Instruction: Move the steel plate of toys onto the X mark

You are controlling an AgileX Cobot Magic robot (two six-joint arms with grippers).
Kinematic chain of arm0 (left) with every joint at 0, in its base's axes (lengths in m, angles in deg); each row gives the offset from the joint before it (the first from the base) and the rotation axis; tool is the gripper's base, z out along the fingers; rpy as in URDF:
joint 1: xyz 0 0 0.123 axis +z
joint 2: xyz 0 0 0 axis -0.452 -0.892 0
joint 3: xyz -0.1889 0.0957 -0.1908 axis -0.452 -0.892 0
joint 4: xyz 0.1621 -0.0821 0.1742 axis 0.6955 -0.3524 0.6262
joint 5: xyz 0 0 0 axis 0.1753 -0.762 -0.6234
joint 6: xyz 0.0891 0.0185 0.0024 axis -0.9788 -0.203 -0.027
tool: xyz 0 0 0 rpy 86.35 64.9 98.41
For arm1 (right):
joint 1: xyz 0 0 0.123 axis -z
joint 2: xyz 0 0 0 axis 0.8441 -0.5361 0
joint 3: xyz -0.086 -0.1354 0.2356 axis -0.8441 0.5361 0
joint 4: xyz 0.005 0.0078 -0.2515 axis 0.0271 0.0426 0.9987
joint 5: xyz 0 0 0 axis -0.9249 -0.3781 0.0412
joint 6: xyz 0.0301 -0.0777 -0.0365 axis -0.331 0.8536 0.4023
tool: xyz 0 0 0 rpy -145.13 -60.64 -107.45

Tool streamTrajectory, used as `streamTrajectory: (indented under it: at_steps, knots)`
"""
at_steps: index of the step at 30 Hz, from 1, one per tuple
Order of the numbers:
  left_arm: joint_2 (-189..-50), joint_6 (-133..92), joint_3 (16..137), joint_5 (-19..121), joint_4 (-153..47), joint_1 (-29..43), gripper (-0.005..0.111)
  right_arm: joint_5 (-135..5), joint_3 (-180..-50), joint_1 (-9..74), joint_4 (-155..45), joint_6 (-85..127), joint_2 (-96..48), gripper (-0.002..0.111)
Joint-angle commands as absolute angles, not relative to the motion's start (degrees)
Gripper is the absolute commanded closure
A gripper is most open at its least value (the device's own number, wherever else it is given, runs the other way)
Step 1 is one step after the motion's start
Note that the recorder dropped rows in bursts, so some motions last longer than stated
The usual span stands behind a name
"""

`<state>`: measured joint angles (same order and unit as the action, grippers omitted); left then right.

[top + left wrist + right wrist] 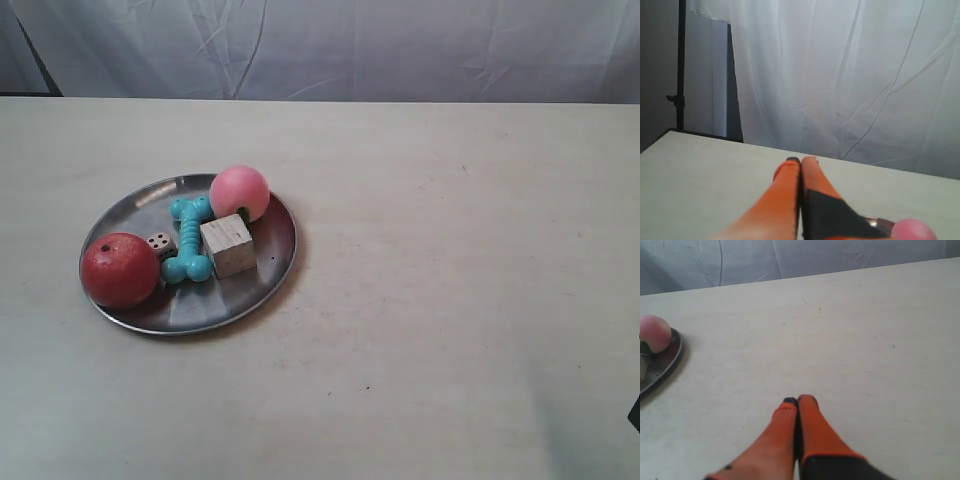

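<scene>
The steel plate (205, 308) sat on the half of the counter (440, 300) toward the exterior view's left. It was a round, shallow dish of dull-shining grey metal with a thin raised rim. All the toys lay inside it. A matte red ball (119, 268) with a small dark dimple on top rested at the rim. A small white die (160, 243) with dark dots lay just beside the ball. A ridged turquoise bone (189, 238) with knobbed ends lay between the die and a pale wooden cube (229, 245), and looked to be touching both. The cube had faint grain and blunt edges. A smooth pink ball (240, 192) sat at the far rim behind the cube.

The counter was pale and flat, with a fine streaked grain and a few tiny dark specks. Wrinkled white cloth (350, 45) hung behind it.

The left claw (801, 161) had its smooth orange fingers pressed together with nothing between them, and the pink ball and a sliver of rim showed near its base. The right claw (799, 401) was likewise pressed together and empty above bare counter, well apart from the plate.
</scene>
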<state>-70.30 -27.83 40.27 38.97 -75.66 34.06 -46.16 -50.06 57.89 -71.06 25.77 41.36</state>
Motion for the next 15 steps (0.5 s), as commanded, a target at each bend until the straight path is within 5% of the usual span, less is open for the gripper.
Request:
streamTrajectory:
  at_steps: [1, 8, 15]
  knots:
    - [-69.94, -28.03, 38.93, 35.38, -66.53, 33.62, 0.107, -46.08, -49.93, 58.13, -70.85, 26.19, 41.57, 0.108]
    - [-66.66, -25.85, 18.51, 60.49, -68.16, 33.62, 0.107, -46.36, -49.93, 58.13, -71.77, 26.19, 41.57, 0.108]
    - [-53.00, -26.08, 16.04, 51.95, -66.27, 33.62, 0.107, -46.36, -49.93, 58.13, -71.77, 26.19, 41.57, 0.108]
